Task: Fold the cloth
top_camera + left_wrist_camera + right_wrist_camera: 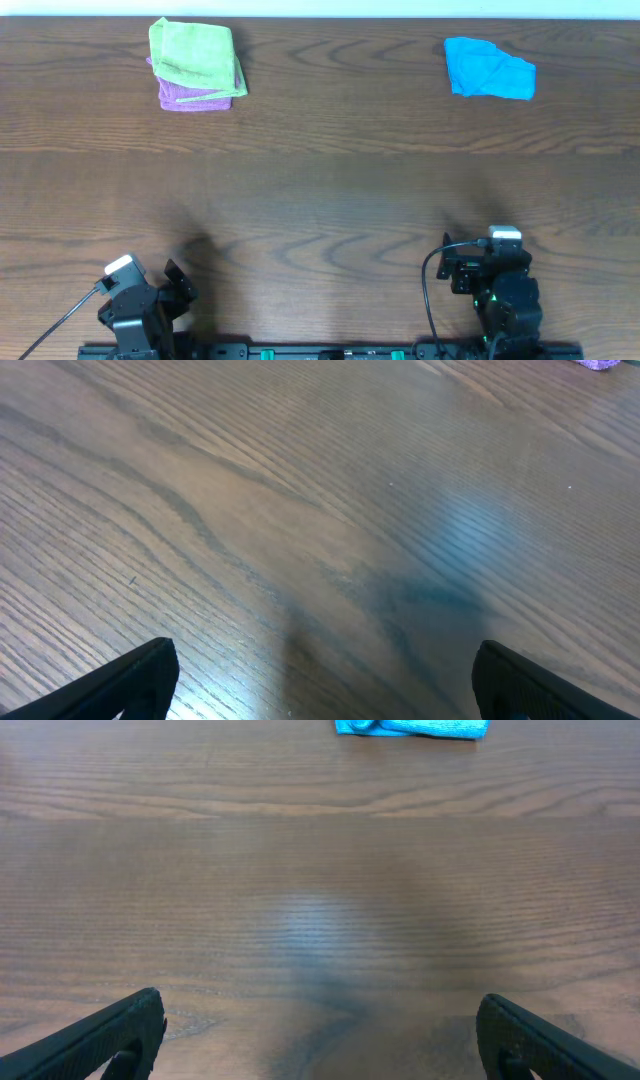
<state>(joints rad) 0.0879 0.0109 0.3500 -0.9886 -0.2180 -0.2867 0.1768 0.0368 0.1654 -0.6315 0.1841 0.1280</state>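
A crumpled blue cloth (488,68) lies at the far right of the table; its near edge shows at the top of the right wrist view (412,727). A folded green cloth (193,55) sits on a folded purple cloth (195,97) at the far left; a purple corner (603,364) shows in the left wrist view. My left gripper (178,283) (325,680) is open and empty at the near left edge. My right gripper (462,268) (322,1038) is open and empty at the near right edge. Both are far from the cloths.
The wooden table (320,190) spreads between the grippers and the cloths. The arm bases and a black rail (330,352) sit along the near edge.
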